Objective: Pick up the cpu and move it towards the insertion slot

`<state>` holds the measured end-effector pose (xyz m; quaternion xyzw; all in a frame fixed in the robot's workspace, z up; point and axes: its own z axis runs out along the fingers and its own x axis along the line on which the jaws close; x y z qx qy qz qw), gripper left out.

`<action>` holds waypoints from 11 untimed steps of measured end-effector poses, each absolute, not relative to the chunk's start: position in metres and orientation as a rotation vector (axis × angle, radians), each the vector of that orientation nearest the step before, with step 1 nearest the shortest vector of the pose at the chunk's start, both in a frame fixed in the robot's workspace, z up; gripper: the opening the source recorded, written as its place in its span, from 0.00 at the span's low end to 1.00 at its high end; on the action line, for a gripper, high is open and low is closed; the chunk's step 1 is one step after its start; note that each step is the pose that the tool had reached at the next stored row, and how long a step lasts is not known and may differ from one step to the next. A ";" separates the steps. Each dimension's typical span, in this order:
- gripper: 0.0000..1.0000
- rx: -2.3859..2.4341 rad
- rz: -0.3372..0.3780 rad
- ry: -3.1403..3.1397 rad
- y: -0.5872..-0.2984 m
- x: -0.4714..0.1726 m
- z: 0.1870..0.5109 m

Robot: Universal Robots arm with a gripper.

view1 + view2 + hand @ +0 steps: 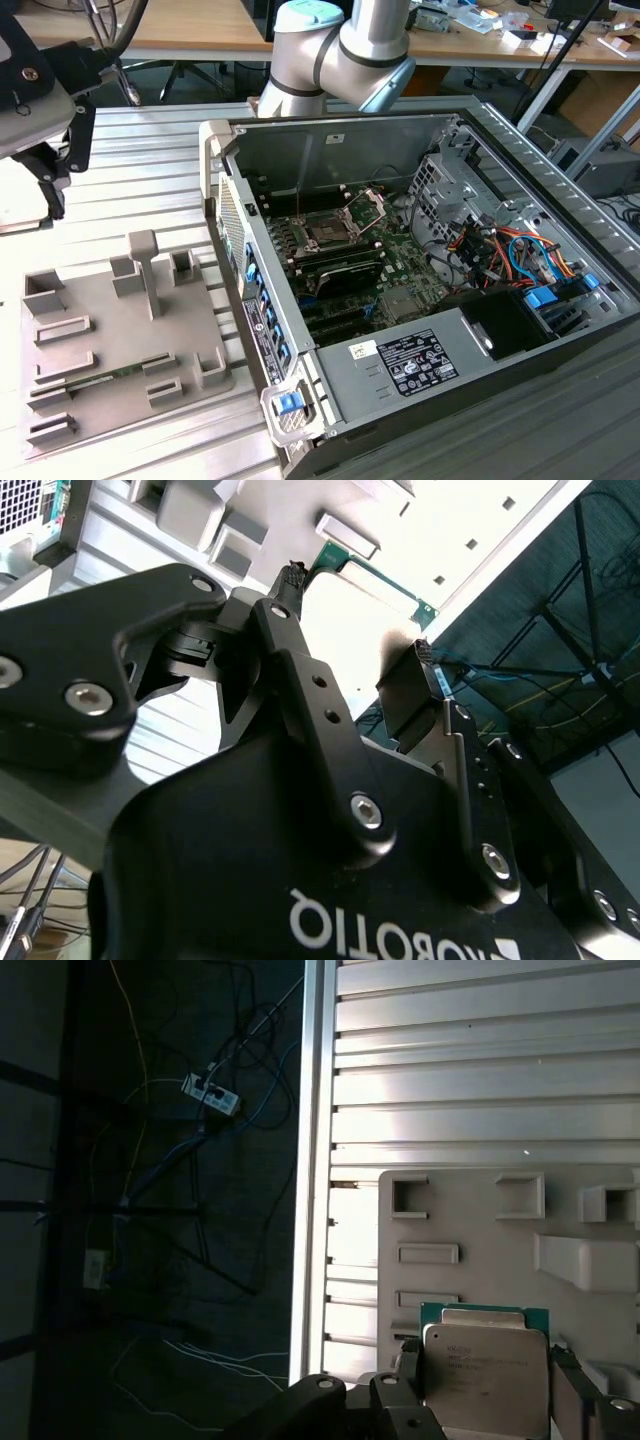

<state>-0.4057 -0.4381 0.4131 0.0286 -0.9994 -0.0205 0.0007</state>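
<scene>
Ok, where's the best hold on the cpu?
I'd take the cpu by two opposite edges of its green board, coming square onto the silvery top: it is thin and flat, with only edges to pinch. The gripper holds it so.

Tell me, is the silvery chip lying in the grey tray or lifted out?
Lifted out: in the first wrist view the cpu sits clamped between the fingers of the gripper, with the grey tray behind it.

In the first wrist view the cpu (486, 1375) runs off the picture's edge — one side unseen.
</scene>
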 end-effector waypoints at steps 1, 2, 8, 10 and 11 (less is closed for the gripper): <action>0.55 0.090 -0.064 -3.138 -0.438 -0.405 0.413; 0.55 0.090 -0.065 -3.138 -0.438 -0.404 0.413; 0.55 0.090 -0.064 -3.138 -0.438 -0.400 0.413; 0.55 0.090 -0.065 -3.138 -0.438 -0.399 0.413; 0.55 0.090 -0.065 -3.138 -0.438 -0.398 0.413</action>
